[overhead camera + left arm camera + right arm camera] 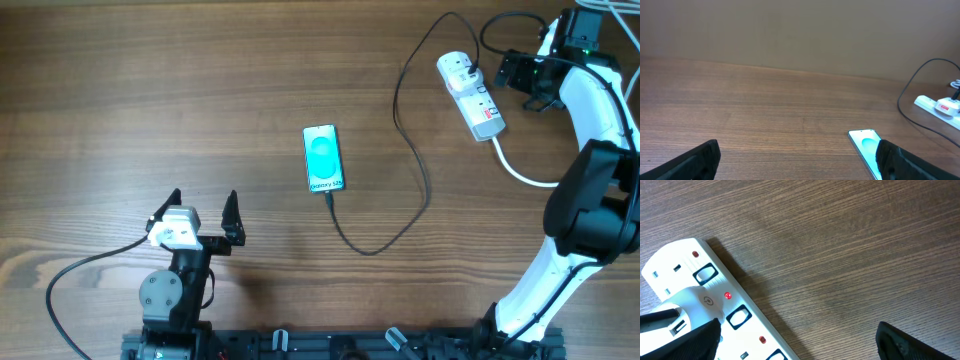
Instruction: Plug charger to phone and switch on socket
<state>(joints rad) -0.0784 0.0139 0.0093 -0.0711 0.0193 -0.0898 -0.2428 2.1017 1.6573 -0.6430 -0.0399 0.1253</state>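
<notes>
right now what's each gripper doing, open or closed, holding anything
Left gripper: open, holding nothing.
Right gripper: open, holding nothing, beside the socket.

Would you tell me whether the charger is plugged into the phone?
In, it seems: overhead, the charger tip meets the phone's bottom edge.

The table (150, 100) — brown, wood-grained — spans every view. Beyond its far edge stands a plain tan wall (790, 30).
</notes>
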